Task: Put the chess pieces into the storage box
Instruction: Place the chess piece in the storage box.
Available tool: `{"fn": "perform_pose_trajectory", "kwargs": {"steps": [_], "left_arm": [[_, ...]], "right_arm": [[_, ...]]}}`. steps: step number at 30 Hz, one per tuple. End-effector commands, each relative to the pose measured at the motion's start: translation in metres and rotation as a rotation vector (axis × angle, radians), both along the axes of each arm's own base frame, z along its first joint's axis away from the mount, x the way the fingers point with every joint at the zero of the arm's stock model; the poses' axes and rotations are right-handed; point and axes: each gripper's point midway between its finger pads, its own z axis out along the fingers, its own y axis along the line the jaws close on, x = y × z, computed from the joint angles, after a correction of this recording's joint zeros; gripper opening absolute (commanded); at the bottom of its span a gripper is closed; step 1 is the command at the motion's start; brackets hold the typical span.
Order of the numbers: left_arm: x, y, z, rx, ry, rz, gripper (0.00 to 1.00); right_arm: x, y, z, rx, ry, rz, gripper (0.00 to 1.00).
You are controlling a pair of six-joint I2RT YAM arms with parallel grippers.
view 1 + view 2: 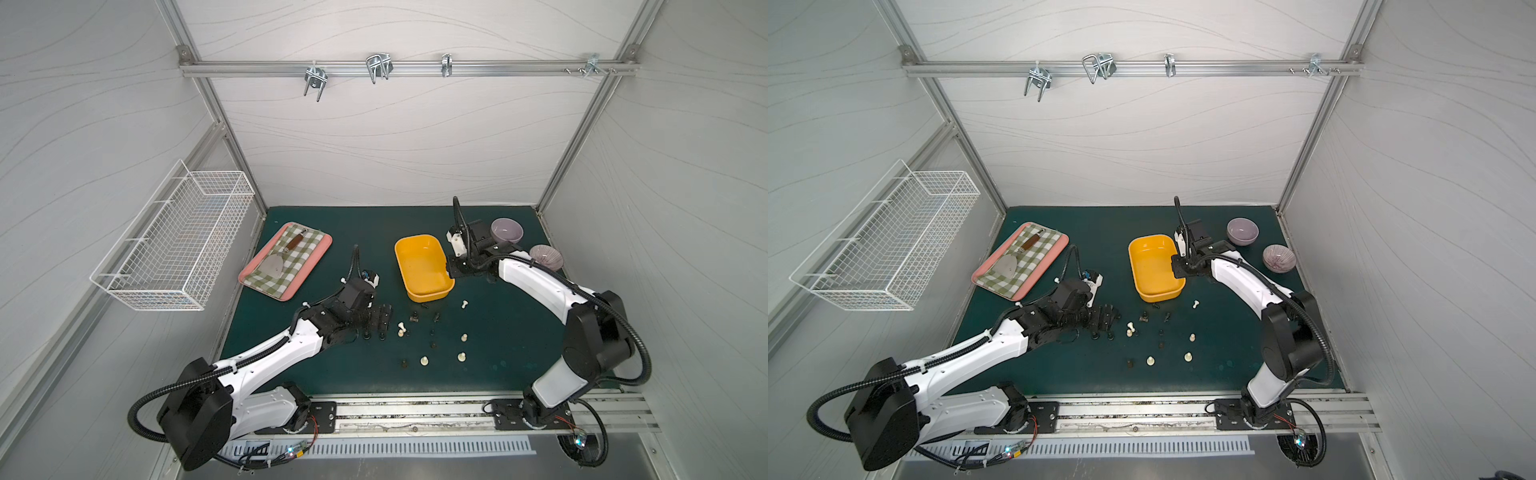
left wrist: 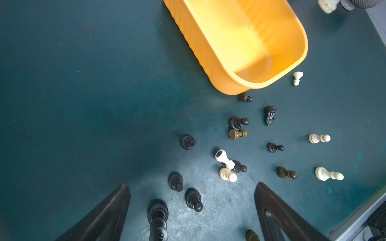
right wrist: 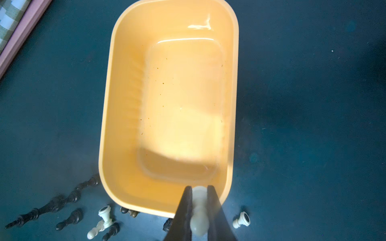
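Observation:
The storage box (image 1: 422, 266) (image 3: 167, 94) is a yellow tub standing empty at mid-table. My right gripper (image 3: 200, 187) (image 1: 455, 270) hangs over the tub's near rim, shut on a cream-white chess piece (image 3: 199, 208). Several chess pieces (image 1: 432, 332) lie scattered on the green mat in front of the tub, some dark, some cream. In the left wrist view my left gripper (image 2: 192, 184) (image 1: 384, 320) is open low over the mat. A black pawn (image 2: 193, 199) and a taller black piece (image 2: 157, 217) stand between its fingers, untouched.
A pink tray (image 1: 326, 249) with checked cloth and a spatula lies at the back left. A white wire basket (image 1: 174, 245) hangs on the left wall. Two purple bowls (image 1: 507, 230) (image 1: 546, 257) stand behind the right arm.

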Motion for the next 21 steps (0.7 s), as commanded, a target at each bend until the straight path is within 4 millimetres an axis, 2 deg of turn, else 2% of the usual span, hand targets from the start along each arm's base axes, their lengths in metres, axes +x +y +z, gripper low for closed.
{"fn": "perform_pose_trajectory", "kwargs": {"steps": [1,8,21], "left_arm": [[0.005,-0.005,0.012,-0.044,-0.035,0.013,0.94],[0.003,-0.002,0.01,-0.052,-0.036,0.029,0.94],[-0.002,0.004,0.005,-0.038,-0.024,0.04,0.94]], "right_arm": [[0.009,0.005,-0.002,0.013,-0.001,0.025,0.13],[0.014,0.007,-0.017,0.03,0.043,0.014,0.13],[0.017,0.009,-0.032,0.029,0.073,0.018,0.16]]}}
